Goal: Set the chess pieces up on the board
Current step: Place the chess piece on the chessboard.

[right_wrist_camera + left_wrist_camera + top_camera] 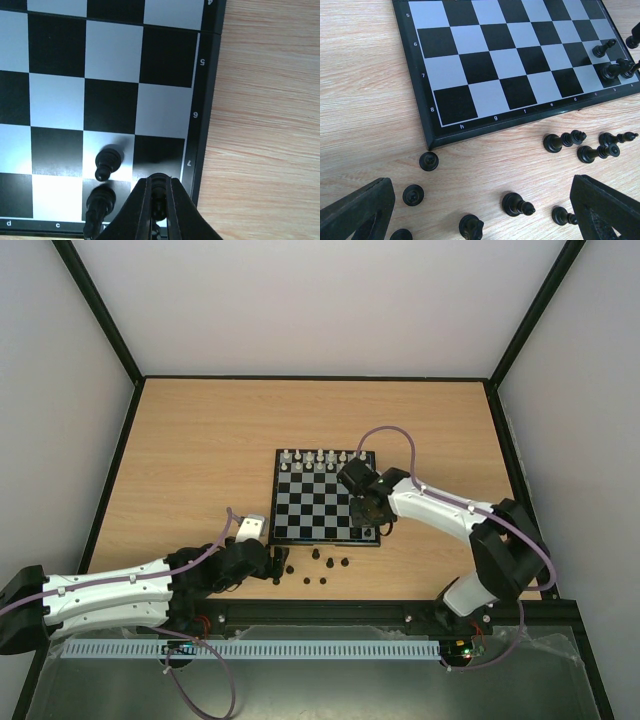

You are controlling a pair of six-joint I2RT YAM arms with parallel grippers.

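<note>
The board [312, 508] lies mid-table, with white pieces along its far rows. My right gripper [366, 514] hangs over the board's near right corner. In the right wrist view it [159, 210] is shut on a small black piece [159, 192] above the corner squares of the board [112, 50]. Two black pieces [106, 163] stand on squares just left of it. My left gripper [276, 563] is open and empty, low over the table off the board's near left corner. Several black pieces [517, 204] stand on the wood between its fingers [357, 210], near the board [485, 65].
More loose black pieces [330, 562] are scattered on the wood just in front of the board's near edge; they all stand upright. A black frame rail [330, 612] runs along the table's near edge by the arm bases.
</note>
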